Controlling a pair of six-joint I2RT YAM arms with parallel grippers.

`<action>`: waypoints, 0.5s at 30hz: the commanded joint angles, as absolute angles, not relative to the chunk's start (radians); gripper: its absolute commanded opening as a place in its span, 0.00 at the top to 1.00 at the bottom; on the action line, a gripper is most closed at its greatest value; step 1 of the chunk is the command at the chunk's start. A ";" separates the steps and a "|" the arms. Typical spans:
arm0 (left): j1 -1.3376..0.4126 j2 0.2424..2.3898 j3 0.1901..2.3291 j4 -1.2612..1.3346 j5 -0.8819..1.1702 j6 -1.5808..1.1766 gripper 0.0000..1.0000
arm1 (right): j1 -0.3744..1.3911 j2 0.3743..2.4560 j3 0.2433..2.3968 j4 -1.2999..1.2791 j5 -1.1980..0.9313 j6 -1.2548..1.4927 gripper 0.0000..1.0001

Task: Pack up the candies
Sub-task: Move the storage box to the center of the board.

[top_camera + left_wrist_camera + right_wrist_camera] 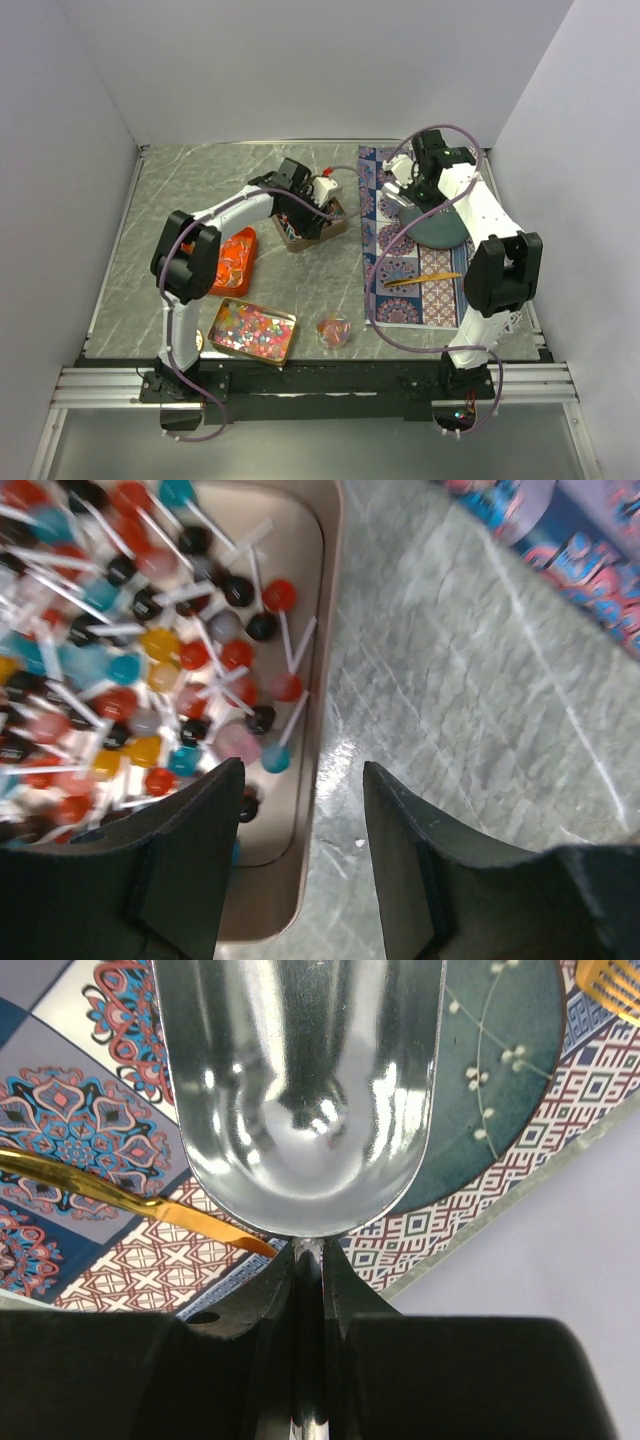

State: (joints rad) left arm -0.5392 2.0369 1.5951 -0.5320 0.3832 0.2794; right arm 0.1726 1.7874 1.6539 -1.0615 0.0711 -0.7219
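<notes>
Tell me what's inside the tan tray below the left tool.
Small lollipops on white sticks, red, black, yellow, teal and pink, heaped in the tan tray. The open left tool covers the tray's near end, so what lies there is hidden.

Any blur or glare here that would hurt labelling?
Left wrist: the lollipops in the tan tray are soft, smeared most toward the upper left. Right wrist: sharp, but the metal scoop carries bright streaky reflections. Top external: evenly lit, no glare, though fine detail is lost.
</notes>
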 commanded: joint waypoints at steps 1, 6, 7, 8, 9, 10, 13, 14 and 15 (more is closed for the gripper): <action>-0.566 2.040 1.560 -0.491 0.365 0.270 0.44 | 0.164 1.721 1.651 -1.048 0.074 -0.707 1.00; -0.569 2.008 1.526 -0.549 0.417 0.301 0.59 | 0.164 1.724 1.651 -1.052 0.061 -0.712 1.00; -0.569 1.991 1.511 -0.561 0.429 0.311 0.65 | 0.164 1.726 1.651 -1.052 0.060 -0.713 1.00; -0.569 1.971 1.470 -0.568 0.439 0.339 0.68 | 0.164 1.726 1.651 -1.052 0.061 -0.715 1.00; -0.569 1.927 1.447 -0.574 0.448 0.357 0.71 | 0.164 1.726 1.649 -1.052 0.058 -0.719 1.00; -0.569 1.905 1.424 -0.604 0.477 0.377 0.73 | 0.164 1.726 1.649 -1.054 0.057 -0.722 1.00; -0.568 1.835 1.320 -0.675 0.544 0.478 0.75 | 0.164 1.733 1.654 -1.060 0.048 -0.735 1.00; -0.569 1.816 1.296 -0.678 0.552 0.517 0.76 | 0.164 1.743 1.669 -1.063 0.043 -0.738 1.00; -0.569 1.783 1.273 -0.683 0.554 0.531 0.76 | 0.166 1.746 1.678 -1.069 0.040 -0.741 1.00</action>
